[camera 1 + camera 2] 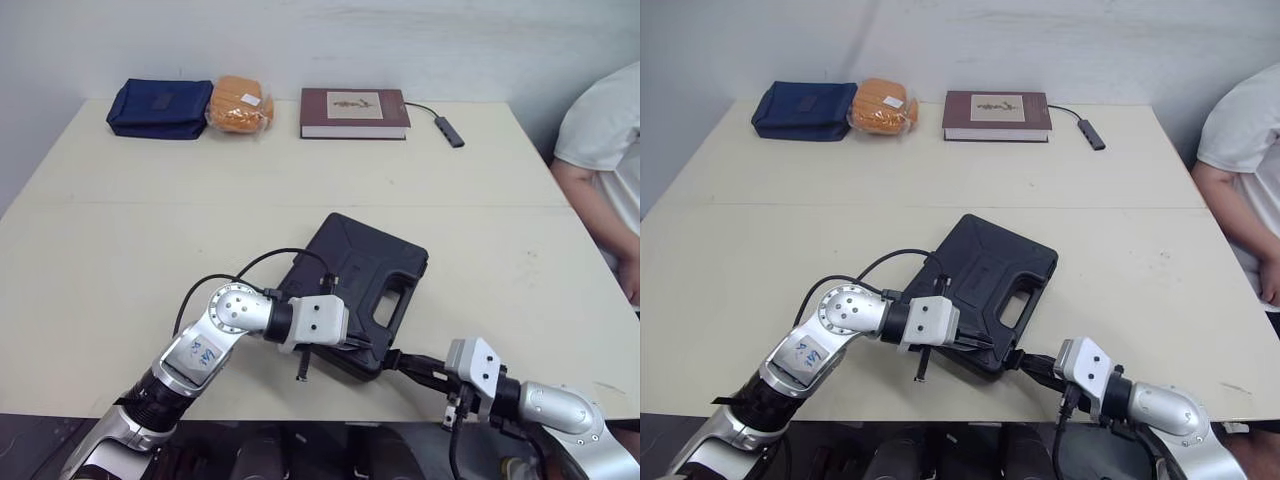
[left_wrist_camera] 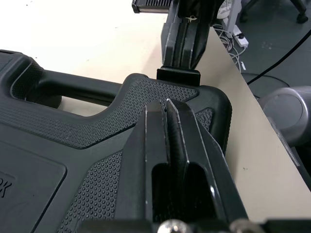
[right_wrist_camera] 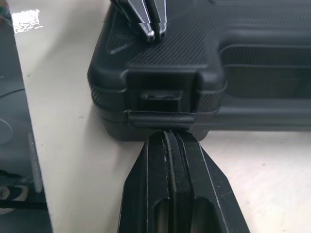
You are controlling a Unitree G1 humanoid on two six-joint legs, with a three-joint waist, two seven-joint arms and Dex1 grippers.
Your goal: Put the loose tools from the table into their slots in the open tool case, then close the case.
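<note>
The black tool case [image 1: 362,268] lies closed on the table, close to the front edge, with its handle toward the right. My left gripper [image 2: 167,104] is shut and its tips rest on the lid's textured near corner. My right gripper [image 3: 168,134] is also shut, and its tips touch the latch [image 3: 158,115] on the case's front side wall. Both grippers meet at that same corner [image 1: 378,352]. I see no loose tools on the table.
Along the table's far edge lie a blue pouch [image 1: 160,107], an orange bagged item [image 1: 240,104], a dark red book [image 1: 354,113] and a small cabled hub [image 1: 449,130]. A person in a white shirt [image 1: 600,150] sits at the right.
</note>
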